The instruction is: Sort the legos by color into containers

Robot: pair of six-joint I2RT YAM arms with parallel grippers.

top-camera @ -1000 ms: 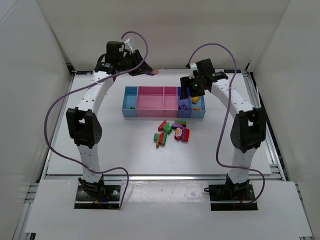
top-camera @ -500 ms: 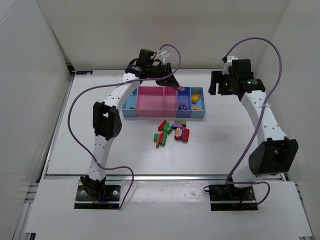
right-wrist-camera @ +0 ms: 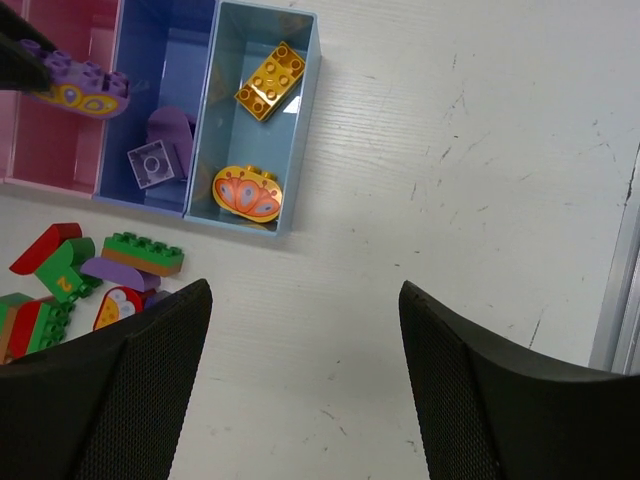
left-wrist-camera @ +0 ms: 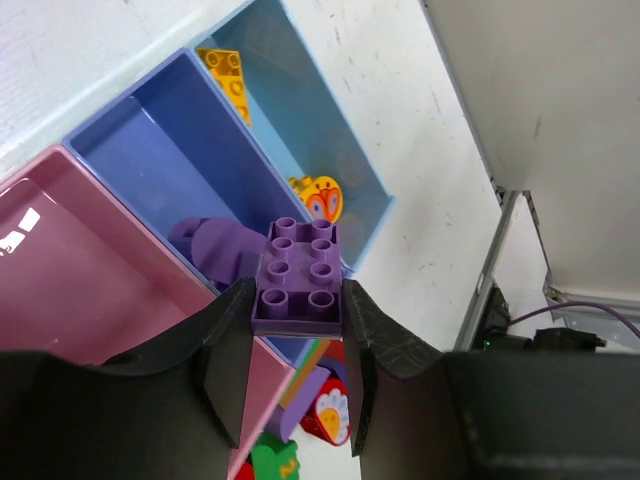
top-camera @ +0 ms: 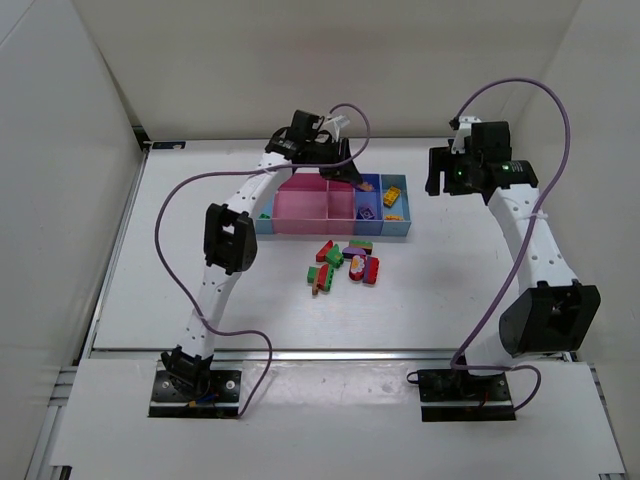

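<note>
Left wrist view: left claw (left-wrist-camera: 296,305) pinches a purple brick (left-wrist-camera: 297,275) over the darker blue bin (left-wrist-camera: 140,140), beside its divider. Released here, it could tip into the pink bin (left-wrist-camera: 70,280). Meanwhile the right claw (right-wrist-camera: 303,290) hangs spread, empty.

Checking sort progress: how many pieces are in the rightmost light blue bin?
2. In the rightmost light blue bin, a yellow brick lies at the far end and an orange butterfly-print piece at the near end. Nothing appears hidden there.
</note>
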